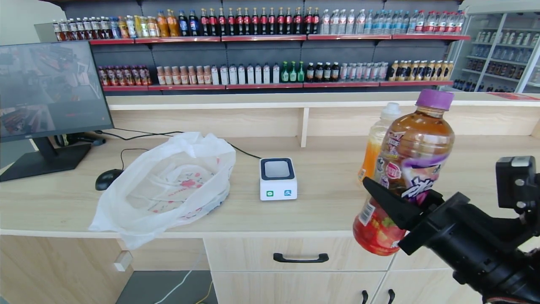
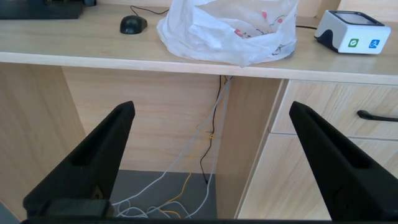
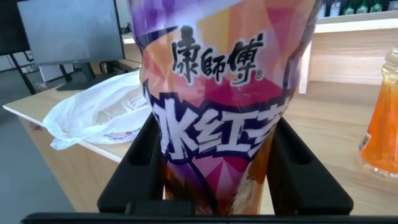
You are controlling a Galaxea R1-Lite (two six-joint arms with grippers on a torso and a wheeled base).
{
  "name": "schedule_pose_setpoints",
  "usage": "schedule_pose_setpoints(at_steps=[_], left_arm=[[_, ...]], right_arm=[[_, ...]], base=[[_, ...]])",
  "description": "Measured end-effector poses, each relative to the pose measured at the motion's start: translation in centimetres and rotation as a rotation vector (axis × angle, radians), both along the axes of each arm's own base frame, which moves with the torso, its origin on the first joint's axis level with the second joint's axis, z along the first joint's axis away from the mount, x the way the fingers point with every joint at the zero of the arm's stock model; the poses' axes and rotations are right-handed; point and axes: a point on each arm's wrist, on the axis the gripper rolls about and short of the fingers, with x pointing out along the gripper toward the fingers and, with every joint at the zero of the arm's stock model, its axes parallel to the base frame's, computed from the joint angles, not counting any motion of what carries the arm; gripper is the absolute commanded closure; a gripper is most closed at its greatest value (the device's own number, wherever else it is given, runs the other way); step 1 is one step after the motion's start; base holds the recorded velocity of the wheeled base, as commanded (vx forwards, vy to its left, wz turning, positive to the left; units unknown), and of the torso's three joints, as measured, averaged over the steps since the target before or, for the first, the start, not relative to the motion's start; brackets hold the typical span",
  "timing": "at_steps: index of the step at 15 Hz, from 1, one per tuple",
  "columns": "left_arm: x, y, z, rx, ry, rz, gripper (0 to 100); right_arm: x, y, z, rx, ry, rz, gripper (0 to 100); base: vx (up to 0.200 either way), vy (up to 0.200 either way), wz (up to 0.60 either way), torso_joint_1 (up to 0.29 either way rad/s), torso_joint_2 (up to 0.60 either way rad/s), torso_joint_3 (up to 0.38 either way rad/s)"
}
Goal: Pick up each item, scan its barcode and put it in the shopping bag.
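My right gripper (image 1: pixel 398 207) is shut on a purple-capped tea bottle (image 1: pixel 409 169), held tilted above the counter's front right edge. The same bottle (image 3: pixel 217 106) stands close before the right wrist camera, between the black fingers (image 3: pixel 140 162). An orange drink bottle (image 1: pixel 375 141) with a white cap stands on the counter behind it. The white barcode scanner (image 1: pixel 277 178) sits mid-counter, and the open white shopping bag (image 1: pixel 168 185) lies to its left. My left gripper (image 2: pixel 208 162) hangs open below counter height, facing the cabinet front, with the shopping bag (image 2: pixel 230 28) and scanner (image 2: pixel 353 31) above it.
A monitor (image 1: pixel 50 88) and a black mouse (image 1: pixel 107 178) occupy the counter's left end, with cables running behind the bag. A raised wooden ledge (image 1: pixel 303 109) backs the counter. Drawers with black handles (image 1: pixel 300 257) sit below. Shelves of bottles (image 1: pixel 261 46) line the far wall.
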Motion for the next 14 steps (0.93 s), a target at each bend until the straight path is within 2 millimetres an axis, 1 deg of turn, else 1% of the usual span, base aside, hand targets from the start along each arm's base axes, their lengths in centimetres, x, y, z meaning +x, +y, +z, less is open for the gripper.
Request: schedule_pose_setpoints(at_steps=[4, 6, 8, 10, 14], left_arm=[[0.0, 0.0, 0.0, 0.001, 0.0, -0.001, 0], [0.0, 0.0, 0.0, 0.001, 0.0, -0.001, 0], [0.0, 0.0, 0.0, 0.001, 0.0, 0.0, 0], [0.0, 0.0, 0.0, 0.0, 0.0, 0.0, 0], [0.0, 0.0, 0.0, 0.001, 0.0, -0.001, 0]], right_arm=[[-0.8, -0.8, 0.4, 0.07, 0.016, 0.014, 100], [-0.9, -0.7, 0.7, 0.085, 0.008, 0.071, 100], [-1.3, -0.4, 0.9, 0.108, 0.016, 0.236, 100], [-1.9, 0.0, 1.0, 0.172, 0.074, 0.385, 100], [-3.2, 1.6, 1.7, 0.302, 0.181, 0.58, 100]], base=[[0.0, 0.0, 0.0, 0.0, 0.0, 0.0], [0.0, 0.0, 0.0, 0.0, 0.0, 0.0], [0.0, 0.0, 0.0, 0.0, 0.0, 0.0], [0.0, 0.0, 0.0, 0.0, 0.0, 0.0], [0.0, 0.0, 0.0, 0.0, 0.0, 0.0]])
